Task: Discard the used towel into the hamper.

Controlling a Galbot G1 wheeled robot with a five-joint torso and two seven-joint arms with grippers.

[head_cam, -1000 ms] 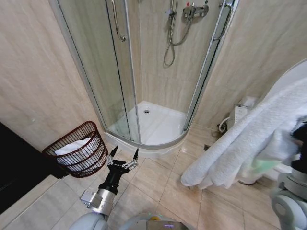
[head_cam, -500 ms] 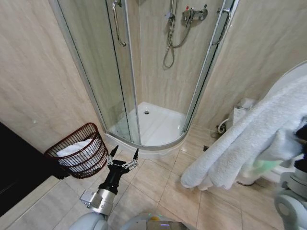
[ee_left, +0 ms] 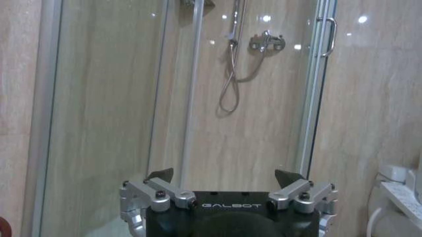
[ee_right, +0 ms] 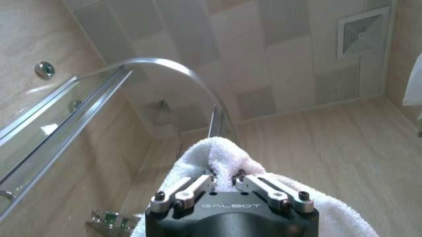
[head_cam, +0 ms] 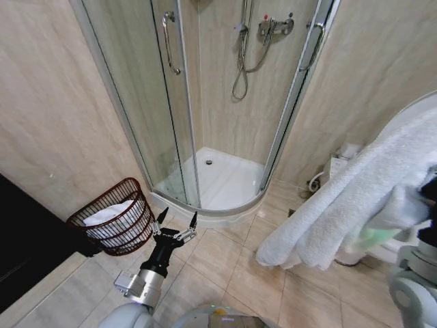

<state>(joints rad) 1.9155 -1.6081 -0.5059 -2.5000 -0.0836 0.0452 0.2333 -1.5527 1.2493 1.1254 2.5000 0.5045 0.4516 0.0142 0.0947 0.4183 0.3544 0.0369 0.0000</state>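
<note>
The hamper (head_cam: 113, 223) sat far to my left on the tile floor, against the beige wall, tipped a bit toward me, w/ some white cloth already inside. My left gripper (head_cam: 176, 221) hung low just right of the hamper, fingers spread wide, nothing in them; I judged it parked there to stay out of the way. Its wrist cam looked straight at the shower enclosure (ee_left: 191, 98), w/ the shower hose (ee_left: 230, 74) and mixer tap (ee_left: 266, 42) beyond the glass.

Right of the hamper, well apart, stood that curved glass enclosure w/ its white shower tray (head_cam: 218, 179). Farther right still, my right gripper (ee_right: 224, 180) was raised high, pinched tight on a fold of the white towel (head_cam: 348, 205), so the bulk draped down clear of the floor. I reckoned that height was to keep it from dragging.

Between towel and hamper: open tile, the raised tray kerb, and my own left arm. The toilet (head_cam: 410, 116) edge sat behind the towel.
</note>
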